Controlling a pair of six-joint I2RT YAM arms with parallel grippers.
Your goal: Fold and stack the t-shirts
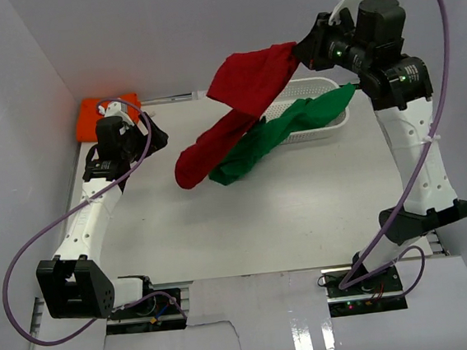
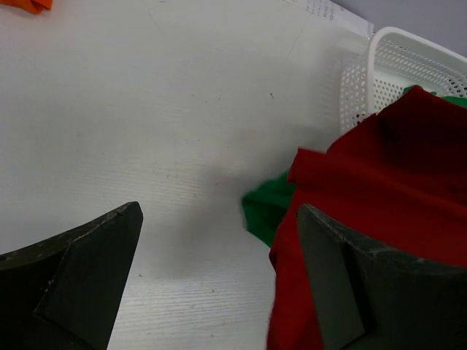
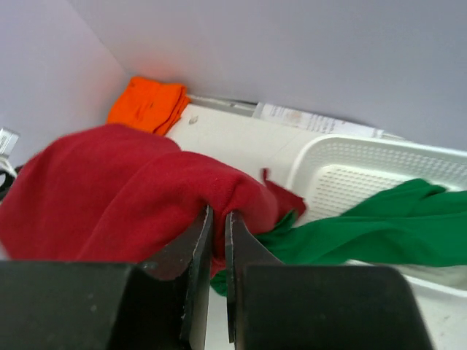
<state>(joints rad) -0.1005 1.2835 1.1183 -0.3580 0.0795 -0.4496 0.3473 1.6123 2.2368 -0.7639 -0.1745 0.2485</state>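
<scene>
R gripper jaws pinch soft dark red cloth t-shirt at bunched edge; limp, light, drapes. L gripper jaws spread, empty; shd grab hanging hem.

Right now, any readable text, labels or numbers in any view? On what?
Dark print on the white paper strip beside the basket: too small and blurred to read.
No print visible on the dark red t-shirt, the green t-shirt or the orange t-shirt.
Nothing else legible in any view.
</scene>
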